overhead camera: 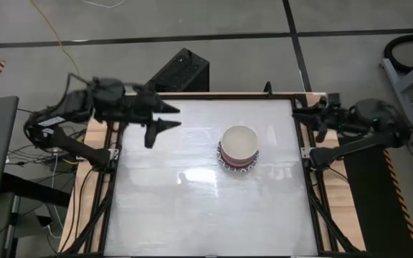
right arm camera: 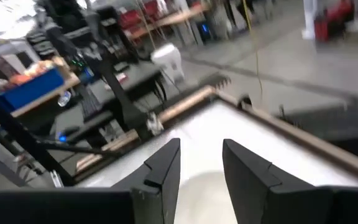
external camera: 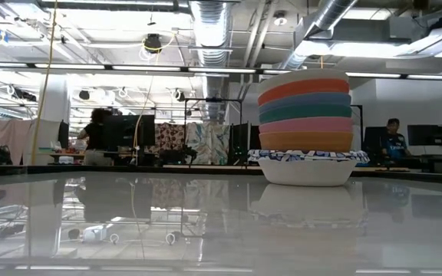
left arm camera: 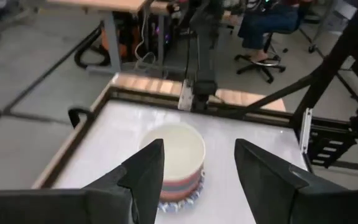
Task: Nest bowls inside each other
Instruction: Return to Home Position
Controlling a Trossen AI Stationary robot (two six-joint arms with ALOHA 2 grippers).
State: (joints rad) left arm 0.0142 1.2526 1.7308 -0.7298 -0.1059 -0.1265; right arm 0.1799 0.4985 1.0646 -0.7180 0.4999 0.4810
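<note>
I've got the bowls (overhead camera: 239, 148) as one nested stack, standing upright a little right of the middle of the table (overhead camera: 192, 215), nearer the right arm's side. From above, the cream inside of the top bowl and some reddish outer sides show, with a blue-patterned rim peeking out around the base. The low view (my best look at the layers) reads top down: cream, orange, blue, dark green, pink, another orange-toned band, then blue-patterned rims over a white bottom bowl resting on the table.

The left gripper (overhead camera: 169, 117) hangs over the table's left part, toward the top of the high view and well apart from the stack, pointing its way. Its jaws are partly open with nothing between them, and its wrist camera sees the stack past the two fingers. The right gripper (overhead camera: 301, 115) sits at the table's right edge, also apart from the bowls. Its wrist view shows a gap between the fingers and nothing held.
</note>
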